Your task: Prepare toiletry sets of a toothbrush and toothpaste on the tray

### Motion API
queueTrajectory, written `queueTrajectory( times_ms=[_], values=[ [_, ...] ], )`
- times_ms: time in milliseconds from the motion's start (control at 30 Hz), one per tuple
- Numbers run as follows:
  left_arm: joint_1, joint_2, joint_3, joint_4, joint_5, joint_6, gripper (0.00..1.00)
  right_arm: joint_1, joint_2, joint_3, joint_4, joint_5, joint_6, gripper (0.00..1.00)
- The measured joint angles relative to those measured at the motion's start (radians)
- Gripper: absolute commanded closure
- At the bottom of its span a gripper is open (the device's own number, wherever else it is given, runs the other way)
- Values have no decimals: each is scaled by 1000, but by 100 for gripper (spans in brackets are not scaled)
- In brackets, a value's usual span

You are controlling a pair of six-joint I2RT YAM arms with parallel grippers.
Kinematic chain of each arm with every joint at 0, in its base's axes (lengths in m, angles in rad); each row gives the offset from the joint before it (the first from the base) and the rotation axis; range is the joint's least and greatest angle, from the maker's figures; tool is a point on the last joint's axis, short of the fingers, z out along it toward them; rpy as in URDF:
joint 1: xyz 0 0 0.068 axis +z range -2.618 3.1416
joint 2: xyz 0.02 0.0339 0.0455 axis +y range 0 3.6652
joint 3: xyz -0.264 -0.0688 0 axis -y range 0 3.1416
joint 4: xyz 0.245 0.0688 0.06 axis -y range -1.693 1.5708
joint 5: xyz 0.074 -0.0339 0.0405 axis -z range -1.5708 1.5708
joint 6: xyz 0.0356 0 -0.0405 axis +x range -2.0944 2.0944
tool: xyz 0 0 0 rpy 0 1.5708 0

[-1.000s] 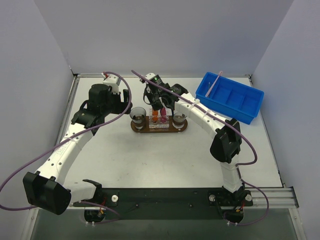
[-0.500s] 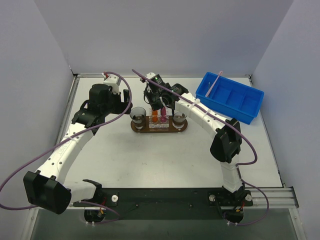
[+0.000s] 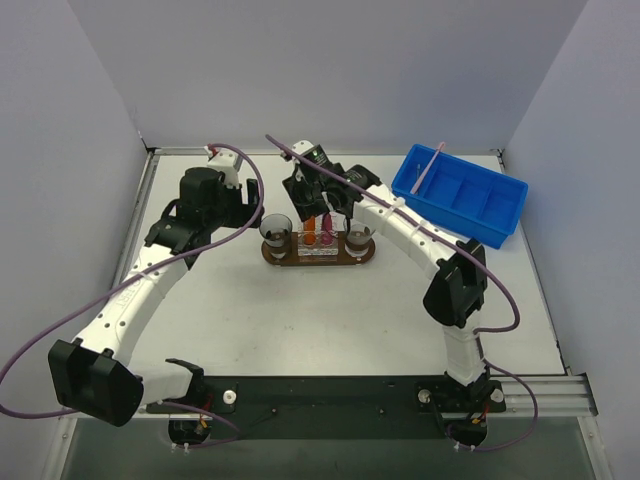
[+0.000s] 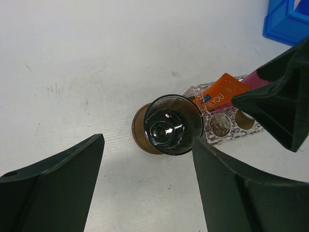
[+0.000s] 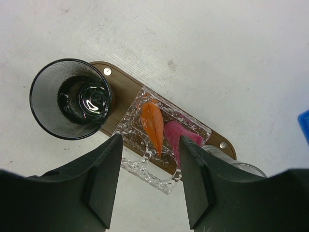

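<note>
The dark-brown tray [image 3: 318,259] lies mid-table with a clear holder [image 5: 145,164] on it. An orange toothpaste tube [image 5: 153,124] and a magenta one [image 5: 179,137] stand side by side in the holder. Just above them hangs my right gripper [image 5: 149,145], open, its fingers either side of the tubes and touching neither. My left gripper [image 4: 148,145] is wide open and holds nothing, to the left of the tray over the dark glass [image 4: 173,124]. The pale-pink toothbrush [image 3: 428,167] leans in the blue bin's left corner.
The blue bin [image 3: 470,200] sits at the back right. Two dark glasses stand on the tray's ends, one at the left [image 3: 276,229] and one at the right [image 3: 358,237]. Grey walls close in the table on three sides.
My right gripper has gone from shut to open, letting go of the orange tube, which now stands in the holder. The left arm has not moved.
</note>
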Motion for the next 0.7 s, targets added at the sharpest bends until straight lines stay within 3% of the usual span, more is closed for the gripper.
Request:
queueTrajectory(
  times_ms=[333,700],
  values=[
    [4,62,53,-30,3,-21,16,-51,-157,9,5,-12,16,53],
    [42,147,84,-19,43,-121,18,-437,-285,-70,50,-82,135,56]
  ],
)
